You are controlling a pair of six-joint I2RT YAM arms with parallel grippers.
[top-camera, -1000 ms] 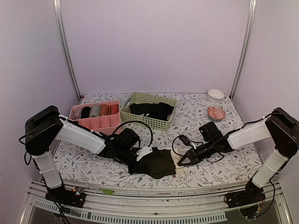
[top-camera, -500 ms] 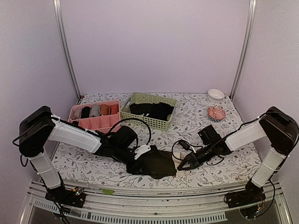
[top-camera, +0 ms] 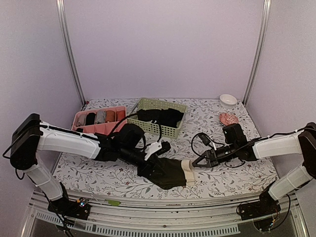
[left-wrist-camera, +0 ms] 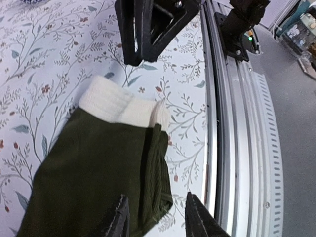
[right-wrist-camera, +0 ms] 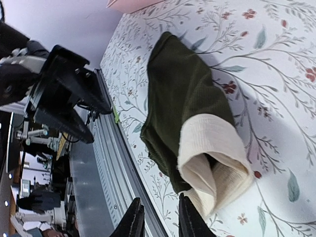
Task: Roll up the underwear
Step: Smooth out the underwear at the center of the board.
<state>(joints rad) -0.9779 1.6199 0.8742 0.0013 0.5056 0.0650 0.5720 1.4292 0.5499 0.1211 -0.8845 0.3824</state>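
The underwear [top-camera: 170,172] lies folded near the table's front edge, dark cloth with its cream waistband [top-camera: 186,171] at the right end. In the left wrist view the underwear [left-wrist-camera: 94,168] spreads flat under my left gripper [left-wrist-camera: 158,217], which is open, and the garment's near corner lies loose between its tips. From above, my left gripper [top-camera: 148,168] hovers at the cloth's left end. My right gripper [top-camera: 197,163] stands just right of the waistband. In its own view that gripper [right-wrist-camera: 158,217] is open and empty, short of the curled waistband [right-wrist-camera: 212,148].
A green basket [top-camera: 157,129] of black garments and a pink divided tray [top-camera: 101,129] with rolled bundles stand behind. A white bowl [top-camera: 228,99] and a reddish round item [top-camera: 228,119] sit at the back right. The metal front rail [left-wrist-camera: 237,128] runs close beside the underwear.
Both grippers were shut and now stand open, off the cloth. The right gripper has risen. The underwear lies folded about as before, waistband showing at its right end.
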